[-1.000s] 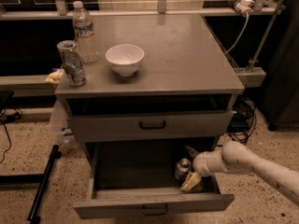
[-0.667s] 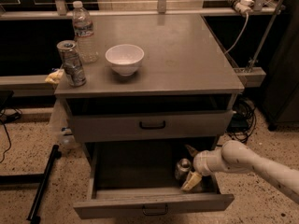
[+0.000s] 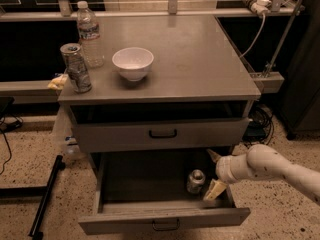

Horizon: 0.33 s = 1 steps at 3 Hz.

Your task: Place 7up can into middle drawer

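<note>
7up can stood upright in open middle drawer, pincer held spread open just beside it, nothing gripped

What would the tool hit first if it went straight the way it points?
Probably the 7up can, standing in the drawer just ahead of the open tool; depth is unclear.
</note>
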Motion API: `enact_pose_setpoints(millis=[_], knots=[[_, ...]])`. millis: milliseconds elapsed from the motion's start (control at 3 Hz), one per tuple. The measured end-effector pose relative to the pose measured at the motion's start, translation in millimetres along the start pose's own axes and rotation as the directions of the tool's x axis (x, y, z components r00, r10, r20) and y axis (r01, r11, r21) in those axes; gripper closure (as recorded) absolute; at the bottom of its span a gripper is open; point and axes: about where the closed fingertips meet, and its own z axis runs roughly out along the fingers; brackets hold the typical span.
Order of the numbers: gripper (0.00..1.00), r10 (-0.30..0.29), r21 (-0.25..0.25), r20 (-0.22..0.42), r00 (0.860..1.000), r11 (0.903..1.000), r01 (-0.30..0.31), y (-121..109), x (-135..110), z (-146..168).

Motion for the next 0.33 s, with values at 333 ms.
enact_pose_setpoints(millis=[333], knots=[[0.0,-0.003,0.002,-0.001,1.0,1.0,0.003,-1.2,-1.3,-1.3]])
